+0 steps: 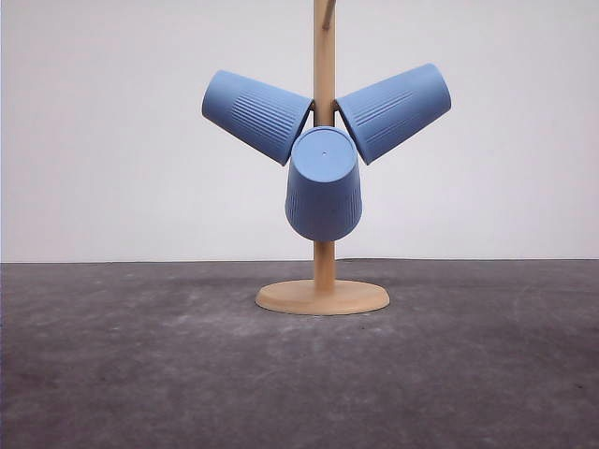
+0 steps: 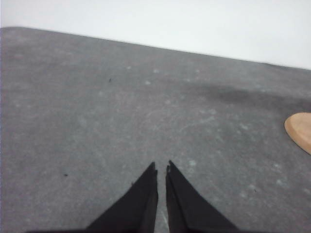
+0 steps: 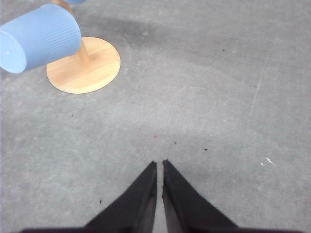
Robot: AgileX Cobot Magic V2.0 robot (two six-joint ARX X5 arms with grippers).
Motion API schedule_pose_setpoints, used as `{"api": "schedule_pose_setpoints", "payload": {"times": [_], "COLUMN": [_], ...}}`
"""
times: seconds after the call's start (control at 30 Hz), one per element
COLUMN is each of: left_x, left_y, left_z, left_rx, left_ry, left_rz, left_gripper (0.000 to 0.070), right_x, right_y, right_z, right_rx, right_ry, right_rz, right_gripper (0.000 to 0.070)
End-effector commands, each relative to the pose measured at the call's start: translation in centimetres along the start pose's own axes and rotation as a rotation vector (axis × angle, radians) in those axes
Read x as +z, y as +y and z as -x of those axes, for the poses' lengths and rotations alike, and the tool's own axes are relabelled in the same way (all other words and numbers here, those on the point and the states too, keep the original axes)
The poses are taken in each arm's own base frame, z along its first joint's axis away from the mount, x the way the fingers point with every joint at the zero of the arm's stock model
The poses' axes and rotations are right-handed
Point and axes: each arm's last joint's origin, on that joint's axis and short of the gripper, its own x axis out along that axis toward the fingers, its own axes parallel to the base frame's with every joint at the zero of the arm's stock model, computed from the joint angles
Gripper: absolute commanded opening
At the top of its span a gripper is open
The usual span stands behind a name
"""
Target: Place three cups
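At centre frame, hung mouth-inward on a wooden cup tree (image 1: 324,271): three light-blue ribbed cups (image 1: 324,184), upper left (image 1: 255,115), upper right (image 1: 394,110). Likely light, stiff plastic; best gripped across the ribbed band. Left hand (image 2: 161,167) and right hand (image 3: 159,162) pinched nearly closed, empty, above grey worktop (image 1: 140,374).

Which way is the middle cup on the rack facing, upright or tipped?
Tipped. The middle cup hangs on the rack with its flat base toward the camera and its mouth hidden behind.

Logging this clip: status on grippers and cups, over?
Left gripper shut, empty. Right gripper shut, empty. Three cups hung on wooden rack. Nothing in the way.
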Motion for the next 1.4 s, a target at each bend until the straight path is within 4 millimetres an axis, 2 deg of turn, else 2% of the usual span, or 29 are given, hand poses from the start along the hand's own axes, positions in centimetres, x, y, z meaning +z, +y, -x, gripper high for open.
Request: {"api": "schedule_pose_setpoints", "payload": {"times": [0.0,0.77,0.93,1.03,1.13,1.23,1.37], "left_x": [-0.6,-0.5,-0.5,-0.5,-0.5,-0.5,-0.5], "left_y": [0.0,-0.1,-0.1,-0.1,-0.1,-0.1,-0.1], "left_z": [-0.1,-0.1,-0.1,-0.1,-0.1,-0.1,-0.1], "left_rx": [0.000,-0.011,-0.011,-0.011,-0.011,-0.011,-0.010], "left_ry": [0.023,0.020,0.020,0.020,0.020,0.020,0.020], "left_rz": [-0.014,-0.036,-0.036,-0.036,-0.036,-0.036,-0.036], "left_gripper": [0.0011,0.0011,0.0011,0.0011,0.0011,0.0011,0.0011], "right_x": [0.3,0.3,0.2,-1.1,-3.7,-6.7,-10.2], "right_y": [0.0,0.0,-0.1,-0.3,-0.6,-0.9,-1.4], "right_z": [0.1,0.1,0.2,-0.5,-2.3,-4.5,-7.5], "right_rx": [0.002,0.000,-0.017,-0.029,-0.040,-0.053,-0.074], "right_ry": [-0.018,-0.023,-0.192,-0.348,-0.479,-0.545,-0.537], "right_rz": [-0.012,0.008,0.043,0.049,0.041,0.039,0.030], "right_gripper": [0.0018,0.0018,0.0018,0.0018,0.0018,0.0018,0.0018]}}
